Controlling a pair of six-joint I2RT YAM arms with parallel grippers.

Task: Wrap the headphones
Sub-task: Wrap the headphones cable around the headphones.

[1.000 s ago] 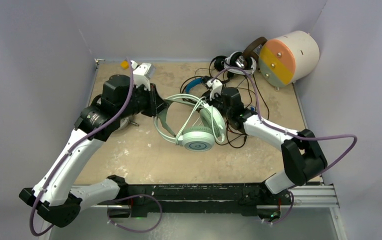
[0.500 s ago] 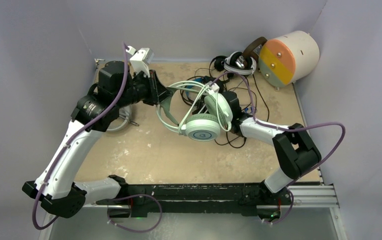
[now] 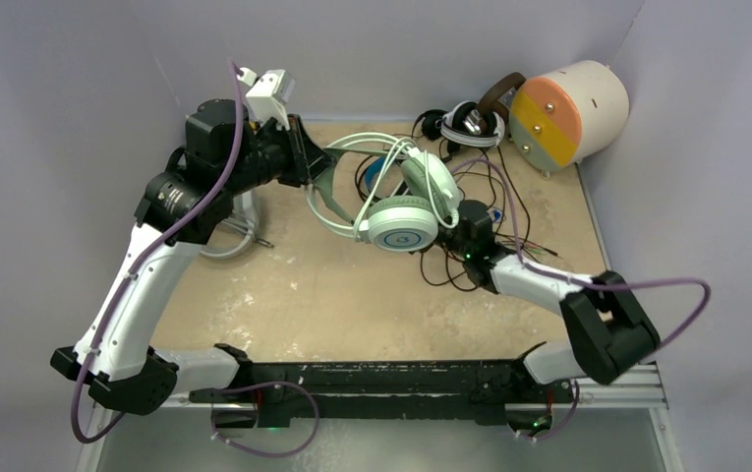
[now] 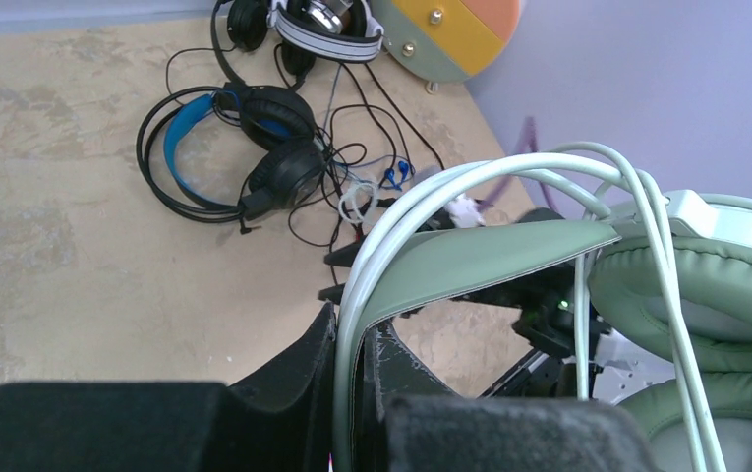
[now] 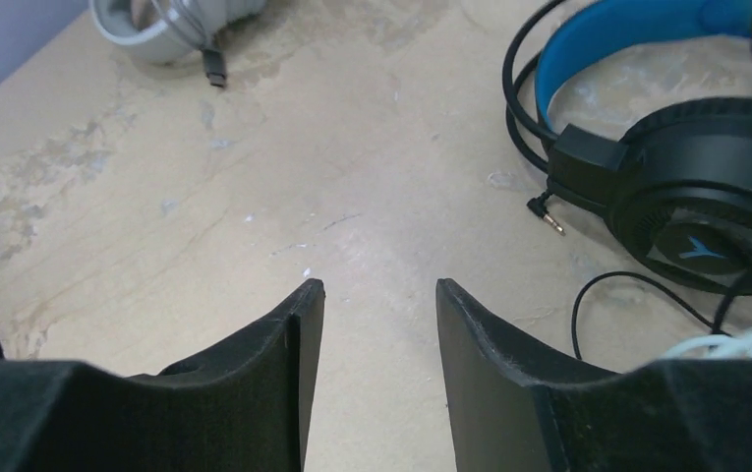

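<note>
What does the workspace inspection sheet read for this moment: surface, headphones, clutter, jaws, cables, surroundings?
Surface: worn beige tabletop, pale scuffs.
Job's things: mint-green over-ear headset lifted by its headband; black headset with blue headband, black-and-white headset, brown headset and white-grey headset not held.
Clutter: cream cylinder with orange-and-green face.
Jaws: left jaws shut on the mint headband; right jaws open, empty.
Cables: thin black cables tangled, unwrapped; mint cable looped over the headband.
Surroundings: plain lilac-grey walls.
</note>
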